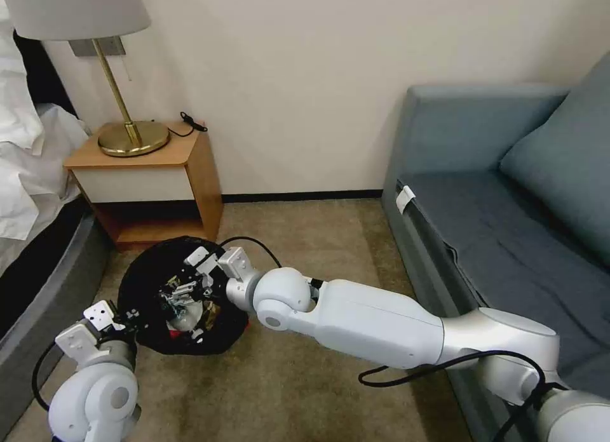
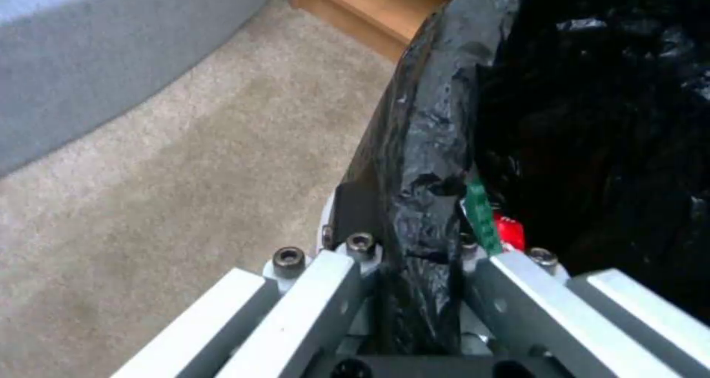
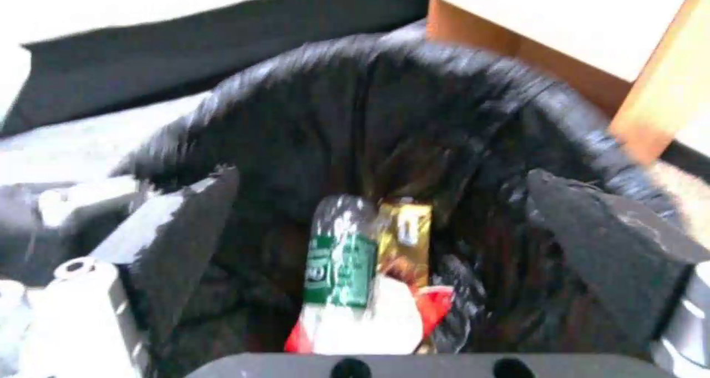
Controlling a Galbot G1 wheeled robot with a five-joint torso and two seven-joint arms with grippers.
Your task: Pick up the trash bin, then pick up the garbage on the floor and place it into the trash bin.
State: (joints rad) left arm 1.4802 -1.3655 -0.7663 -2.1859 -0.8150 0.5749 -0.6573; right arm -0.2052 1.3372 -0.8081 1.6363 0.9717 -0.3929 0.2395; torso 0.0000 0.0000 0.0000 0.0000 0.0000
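Observation:
The trash bin (image 1: pixel 152 274), round and lined with a crinkly black bag, stands on the carpet in front of the nightstand. My left gripper (image 1: pixel 126 316) is shut on its near rim (image 2: pixel 421 161), with the black plastic pinched between the fingers (image 2: pixel 336 278). My right gripper (image 1: pixel 198 272) hangs open over the bin's mouth, its dark pads (image 3: pixel 185 222) spread wide with nothing between them. Garbage lies at the bottom of the bin (image 3: pixel 414 122): a clear bottle with a green label (image 3: pixel 340 258), a yellow-brown wrapper (image 3: pixel 405 236) and a red-white packet (image 3: pixel 385 319).
A wooden nightstand (image 1: pixel 149 178) with a brass lamp (image 1: pixel 132 137) stands just behind the bin. The bed's grey base (image 1: pixel 38 289) runs along the left. A blue-grey sofa (image 1: pixel 508 220) is at the right. Open carpet (image 1: pixel 318 239) lies between them.

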